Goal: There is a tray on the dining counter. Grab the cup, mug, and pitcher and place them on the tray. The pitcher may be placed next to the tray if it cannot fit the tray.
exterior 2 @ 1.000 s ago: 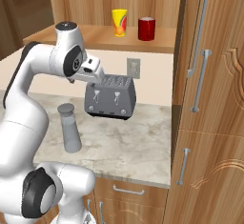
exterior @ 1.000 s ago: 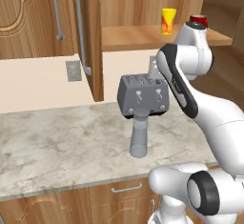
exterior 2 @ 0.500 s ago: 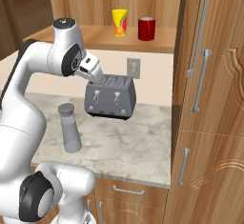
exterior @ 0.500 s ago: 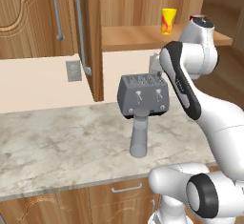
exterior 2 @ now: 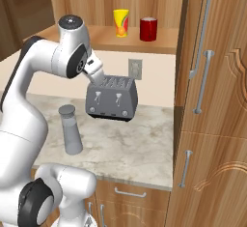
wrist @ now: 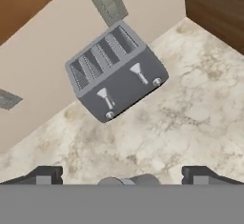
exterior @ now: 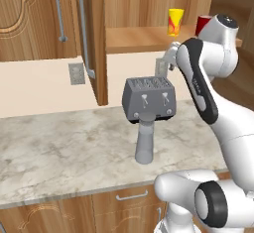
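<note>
Marble worktop (exterior: 59,147) unchanged, arm raised higher

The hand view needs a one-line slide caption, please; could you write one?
Open gripper above a marble worktop, facing a grey toaster by the wall.

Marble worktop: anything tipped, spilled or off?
Nothing stands out. The tall grey cylindrical pitcher stands upright in front of the boxy grey toaster; the yellow tumbler and red mug stand upright on the wooden ledge behind. No spills.
</note>
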Motion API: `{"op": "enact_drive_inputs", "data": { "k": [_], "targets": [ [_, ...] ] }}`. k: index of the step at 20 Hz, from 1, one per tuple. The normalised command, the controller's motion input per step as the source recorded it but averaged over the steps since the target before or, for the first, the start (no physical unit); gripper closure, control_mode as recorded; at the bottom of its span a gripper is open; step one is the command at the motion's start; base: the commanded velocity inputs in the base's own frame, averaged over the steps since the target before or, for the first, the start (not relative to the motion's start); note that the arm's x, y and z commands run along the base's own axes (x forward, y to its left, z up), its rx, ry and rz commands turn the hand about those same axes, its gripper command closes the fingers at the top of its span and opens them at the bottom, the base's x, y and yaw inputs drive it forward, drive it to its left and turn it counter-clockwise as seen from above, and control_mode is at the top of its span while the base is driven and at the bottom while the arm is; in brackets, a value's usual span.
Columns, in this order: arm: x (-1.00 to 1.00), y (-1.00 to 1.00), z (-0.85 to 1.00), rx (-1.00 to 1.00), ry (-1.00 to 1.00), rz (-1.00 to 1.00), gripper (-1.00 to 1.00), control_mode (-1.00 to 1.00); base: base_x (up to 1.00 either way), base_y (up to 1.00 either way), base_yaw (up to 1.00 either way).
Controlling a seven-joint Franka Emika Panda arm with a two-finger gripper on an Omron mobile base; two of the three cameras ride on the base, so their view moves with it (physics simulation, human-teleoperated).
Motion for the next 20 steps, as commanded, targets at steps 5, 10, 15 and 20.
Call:
{"op": "enact_drive_inputs", "data": {
  "k": [5,10,15,20],
  "targets": [
    [0.00,-0.12,0.27,0.15,-0.01,-0.19,-1.00,-1.00,0.00,0.00,0.00],
    [0.00,-0.18,0.24,0.12,-0.04,-0.14,-1.00,-1.00,0.00,0.00,0.00],
    [0.00,-0.23,0.23,0.13,-0.06,-0.10,-1.00,-1.00,0.00,0.00,0.00],
    [0.00,-0.10,0.20,0.09,-0.06,-0.10,-1.00,-1.00,0.00,0.00,0.00]
  ]
}}
